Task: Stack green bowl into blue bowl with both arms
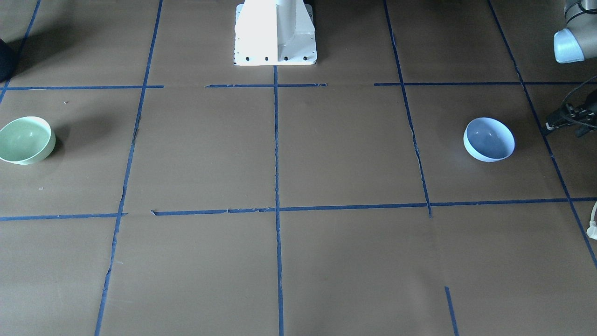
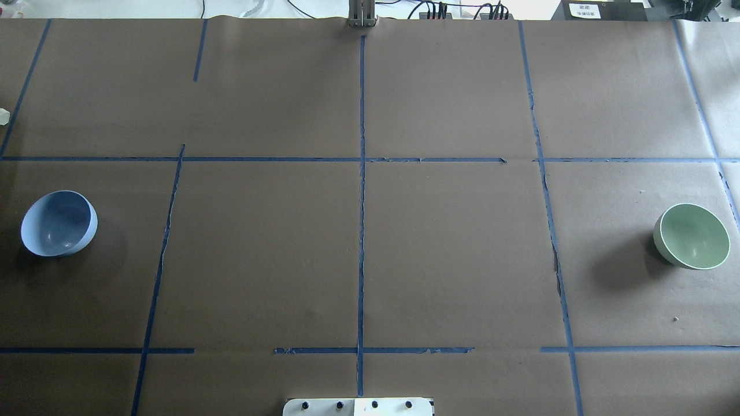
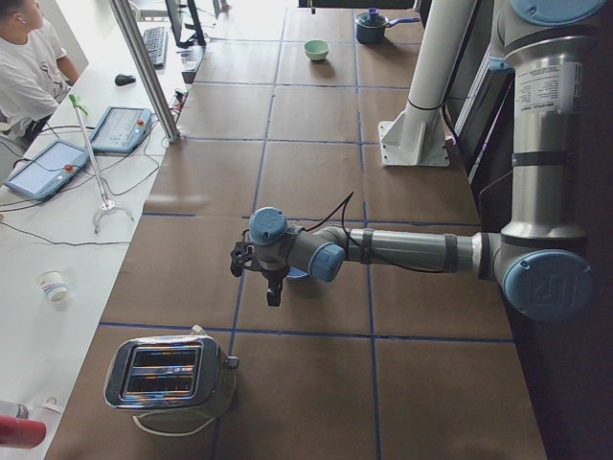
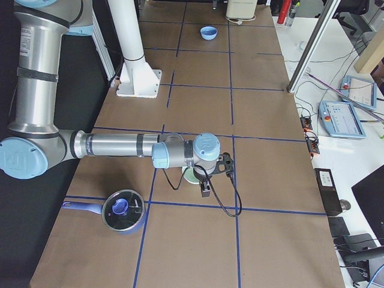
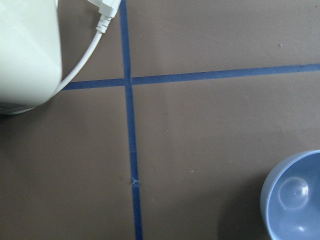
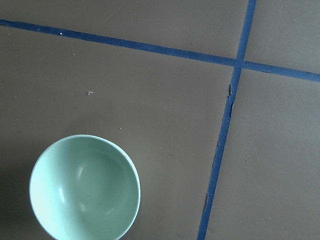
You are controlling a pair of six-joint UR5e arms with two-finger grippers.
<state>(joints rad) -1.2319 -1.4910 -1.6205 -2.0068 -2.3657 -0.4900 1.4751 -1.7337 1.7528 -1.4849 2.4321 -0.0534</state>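
The pale mint-green bowl (image 2: 692, 236) stands upright at the table's right end, and also shows in the front view (image 1: 25, 140) and the right wrist view (image 6: 85, 187). The pale blue bowl (image 2: 59, 223) stands upright at the left end, and also shows in the front view (image 1: 489, 139) and the left wrist view (image 5: 295, 197). My left gripper (image 3: 273, 292) hovers beside the blue bowl. My right gripper (image 4: 205, 189) hovers beside the green bowl (image 4: 191, 175). Neither wrist view shows fingers. Both grippers are open.
A chrome toaster (image 3: 170, 374) with a white cord (image 5: 85, 60) stands past the blue bowl at the left end. A blue lidded pot (image 4: 123, 210) sits near the green bowl. The white pedestal base (image 1: 275, 32) is at the robot's edge. An operator (image 3: 29, 67) sits beside the table.
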